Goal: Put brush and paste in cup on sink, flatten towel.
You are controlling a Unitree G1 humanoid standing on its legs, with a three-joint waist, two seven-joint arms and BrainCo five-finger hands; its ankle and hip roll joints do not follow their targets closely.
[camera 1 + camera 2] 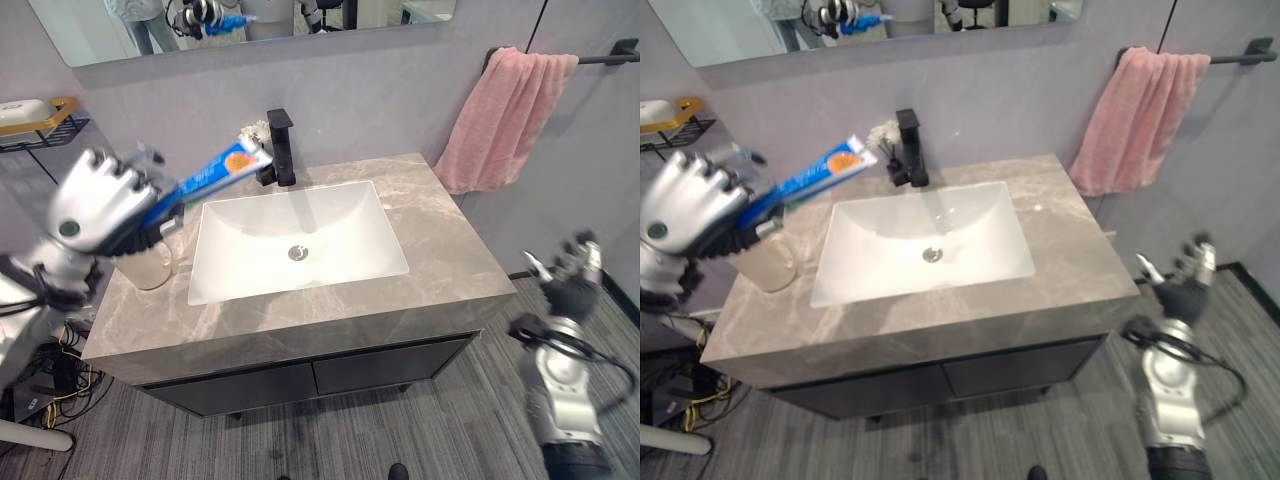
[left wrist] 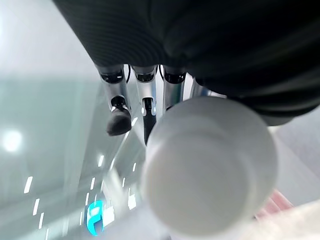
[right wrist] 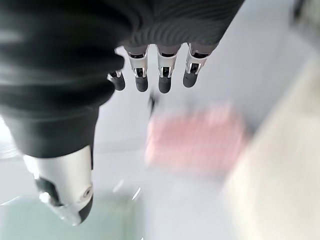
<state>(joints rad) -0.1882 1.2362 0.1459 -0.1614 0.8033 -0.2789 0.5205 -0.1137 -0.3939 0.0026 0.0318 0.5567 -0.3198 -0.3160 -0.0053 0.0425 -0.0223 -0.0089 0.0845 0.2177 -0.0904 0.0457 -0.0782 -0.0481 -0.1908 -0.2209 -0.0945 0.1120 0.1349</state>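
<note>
A: Paste (image 1: pixel 215 172): clenched in left hand (image 1: pixel 95 205), tilted, above cup (image 1: pixel 152 262), left of sink (image 1: pixel 295 240).
B: Right hand (image 1: pixel 1185 285): relaxed, idle. Tip the tube upright before lowering it into the cup.

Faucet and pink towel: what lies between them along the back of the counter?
Between the faucet and the towel, the left eye view shows bare counter and wall.

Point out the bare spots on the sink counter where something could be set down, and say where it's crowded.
Free: the counter strip right of the basin, below the pink towel, and the front edge strip. Crowded: the left end, where the cup stands under the left hand holding the toothpaste tube, and behind the basin around the faucet.
</note>
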